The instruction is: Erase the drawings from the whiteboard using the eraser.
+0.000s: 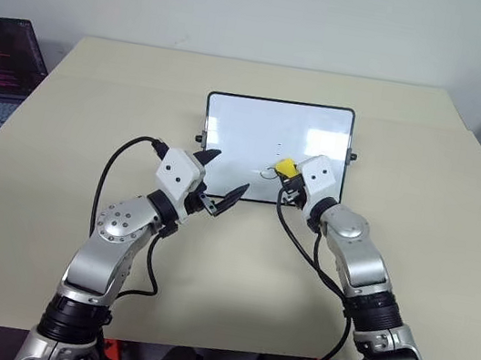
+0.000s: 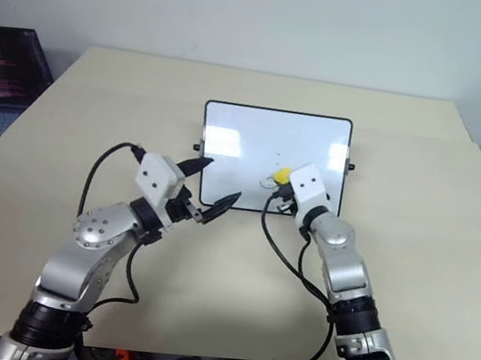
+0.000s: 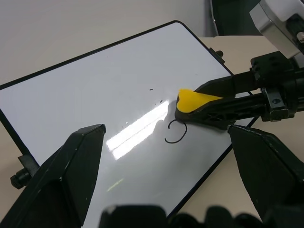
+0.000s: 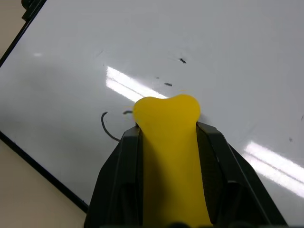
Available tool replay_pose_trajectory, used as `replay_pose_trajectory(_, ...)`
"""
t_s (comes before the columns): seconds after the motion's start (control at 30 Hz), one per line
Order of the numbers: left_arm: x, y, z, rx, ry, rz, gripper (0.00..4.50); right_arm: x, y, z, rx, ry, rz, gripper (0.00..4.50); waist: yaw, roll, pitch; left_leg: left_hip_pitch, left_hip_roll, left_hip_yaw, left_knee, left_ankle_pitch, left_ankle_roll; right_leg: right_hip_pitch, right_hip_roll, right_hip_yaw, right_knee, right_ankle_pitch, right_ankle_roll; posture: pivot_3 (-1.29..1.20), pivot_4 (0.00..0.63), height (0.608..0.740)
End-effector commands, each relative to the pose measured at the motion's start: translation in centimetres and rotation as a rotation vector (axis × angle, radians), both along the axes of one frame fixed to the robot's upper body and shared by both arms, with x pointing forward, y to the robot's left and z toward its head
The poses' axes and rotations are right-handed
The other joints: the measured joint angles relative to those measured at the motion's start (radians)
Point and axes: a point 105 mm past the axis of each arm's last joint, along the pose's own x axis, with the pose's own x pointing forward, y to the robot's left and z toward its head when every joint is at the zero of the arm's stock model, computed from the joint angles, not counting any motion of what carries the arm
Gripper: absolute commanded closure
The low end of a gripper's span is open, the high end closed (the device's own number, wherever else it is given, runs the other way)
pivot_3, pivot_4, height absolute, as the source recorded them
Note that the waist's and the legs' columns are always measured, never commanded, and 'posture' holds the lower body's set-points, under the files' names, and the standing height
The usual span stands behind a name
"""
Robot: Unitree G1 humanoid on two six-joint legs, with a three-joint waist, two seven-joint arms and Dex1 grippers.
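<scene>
Eraser: yellow block clenched in your right gripper, over the lower right part of the whiteboard, which lies flat mid-table. Just at 8 o'clock of the eraser tip in the head view, one open black loop remains; at 11 to 12 o'clock of the tip only faint specks are left of the drawings. Left gripper, released and wide, hovers over the board's near edge at 9 o'clock of the eraser, holding nothing. Your best move, I'd judge: press the dark face flat and sweep across the whole loop, not the tip alone. The board isn't pinned, so it may slide under pressure; consider bracing the frame with the left. Then go back over the specks.
</scene>
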Motion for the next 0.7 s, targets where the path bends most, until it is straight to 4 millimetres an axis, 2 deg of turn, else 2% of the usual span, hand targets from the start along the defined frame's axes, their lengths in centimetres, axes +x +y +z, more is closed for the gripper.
replay_pose_trajectory(0.03,-0.2,-0.4,1.1,0.000,-0.051,-0.020,0.00,0.1,-0.1,3.3,0.039,-0.104,-0.003,3.26,0.000,0.000,0.000,0.000,0.000,0.000,0.000,0.000,0.000,0.000,0.000,0.000,0.000,0.000,0.000,0.00,0.150,0.740)
replay_pose_trajectory(0.2,-0.1,-0.5,1.1,0.001,-0.050,-0.027,0.00,1.4,0.2,6.3,0.089,-0.187,-0.034,3.26,-0.001,0.000,0.000,0.000,0.000,0.000,0.000,0.000,0.000,0.000,0.000,0.000,0.000,0.000,0.000,0.00,0.150,0.740)
replay_pose_trajectory(0.27,-0.1,-0.6,1.1,0.001,-0.050,-0.029,0.00,2.0,0.6,6.7,0.093,-0.198,-0.038,3.26,-0.002,0.000,0.000,0.000,0.000,0.000,0.000,0.000,0.000,0.000,0.000,0.000,0.000,0.000,0.000,0.00,0.150,0.740)
replay_pose_trajectory(0.47,-0.1,-0.6,1.2,0.002,-0.050,-0.031,0.00,3.7,1.6,6.7,0.080,-0.210,-0.038,3.26,-0.002,0.000,0.000,0.000,0.000,0.000,0.000,0.000,0.000,0.000,0.000,0.000,-0.001,0.000,0.000,0.00,0.150,0.740)
replay_pose_trajectory(0.7,-0.3,-0.2,1.2,0.003,-0.050,-0.011,0.00,3.9,2.4,4.5,0.035,-0.172,-0.019,3.26,-0.005,0.000,0.000,0.000,0.000,0.000,0.000,0.000,0.000,0.000,0.000,0.000,-0.001,0.000,0.000,0.00,0.150,0.740)
